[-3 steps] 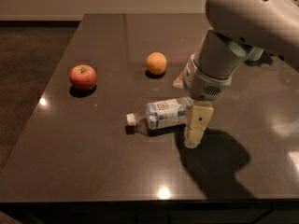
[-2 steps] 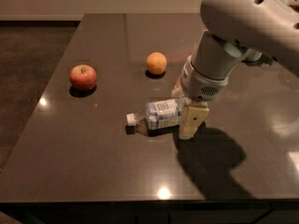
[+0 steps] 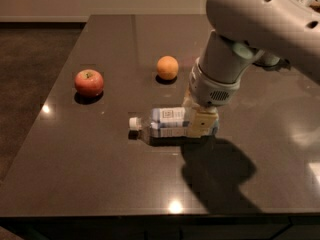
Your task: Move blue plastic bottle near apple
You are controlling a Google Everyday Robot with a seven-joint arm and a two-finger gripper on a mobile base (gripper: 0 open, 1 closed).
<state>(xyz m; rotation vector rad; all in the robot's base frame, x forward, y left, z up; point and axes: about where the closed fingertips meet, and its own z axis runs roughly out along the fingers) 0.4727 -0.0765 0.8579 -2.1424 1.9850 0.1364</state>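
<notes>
The blue plastic bottle (image 3: 167,121) lies on its side near the middle of the dark table (image 3: 100,184), with its white cap pointing left. The red apple (image 3: 89,82) sits to the far left, well apart from the bottle. My gripper (image 3: 198,118) is down over the bottle's right end, its base end, and hides that part. The large white arm (image 3: 235,49) reaches in from the upper right.
An orange (image 3: 167,67) sits behind the bottle, right of the apple. The table's left edge runs close beside the apple and its front edge is near the bottom of the view. The arm's shadow falls front right of the bottle.
My gripper has moved left from beside the bottle's base to over that end. The bottle has shifted slightly left; the apple and orange have stayed in place.
</notes>
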